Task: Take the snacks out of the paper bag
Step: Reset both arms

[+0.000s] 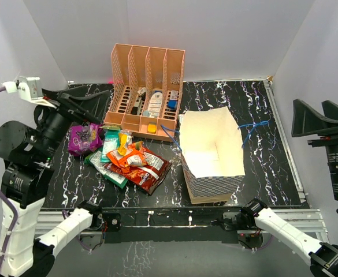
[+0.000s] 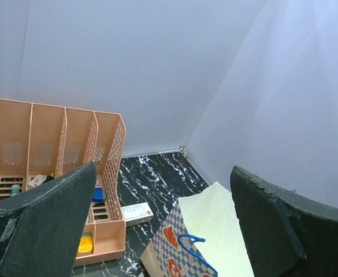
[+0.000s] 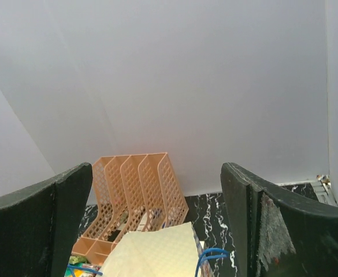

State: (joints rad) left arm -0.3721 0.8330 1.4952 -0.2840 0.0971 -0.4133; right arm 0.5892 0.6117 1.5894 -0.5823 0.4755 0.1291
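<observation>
Left tool (image 2: 163, 168), right tool (image 3: 156, 166) aloft, jaws apart, flanking paper bag (image 1: 212, 144)

Bare black marbled desk (image 1: 261, 98) lies open at the far right and along the right of the upright blue-and-white checkered paper bag (image 1: 212, 144), crossed only by its blue cord handle (image 1: 252, 127). The orange perforated file rack (image 1: 148, 69) blocks the far centre. The heap of glossy snack packets (image 1: 128, 161) crowds its front, just left of the bag. White walls (image 1: 215, 34) close three sides.
</observation>
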